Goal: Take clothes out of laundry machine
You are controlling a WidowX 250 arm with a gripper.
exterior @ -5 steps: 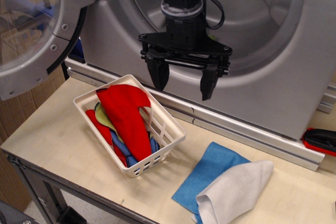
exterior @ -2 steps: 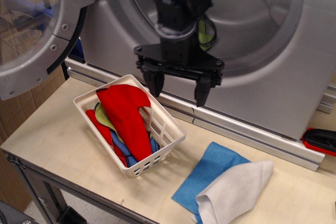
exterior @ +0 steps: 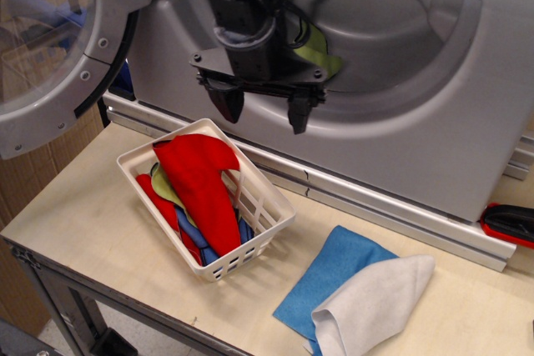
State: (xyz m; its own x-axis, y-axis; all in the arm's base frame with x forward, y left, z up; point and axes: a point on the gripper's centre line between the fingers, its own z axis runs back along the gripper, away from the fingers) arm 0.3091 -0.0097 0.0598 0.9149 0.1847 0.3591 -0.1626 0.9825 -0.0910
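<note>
The silver-grey laundry machine [exterior: 434, 131] fills the back, its wide round opening facing me and its glass-windowed door [exterior: 50, 47] swung open at the left. A lime-green cloth [exterior: 319, 54] lies inside the drum at the lower rim of the opening. My black gripper [exterior: 260, 112] hangs open and empty in front of the opening's lower left edge, fingers pointing down, just left of and in front of the green cloth, not touching it.
A white slotted basket [exterior: 259, 239] on the table holds a red cloth [exterior: 200, 177] with blue and pale green pieces. A blue cloth [exterior: 338, 268] and a white cloth [exterior: 371, 302] lie at front right. A red-black object [exterior: 509, 223] sits at the right edge.
My gripper has moved left and up and tilted, uncovering the lime-green cloth in the drum. It stays open and empty. Nothing else moved.
</note>
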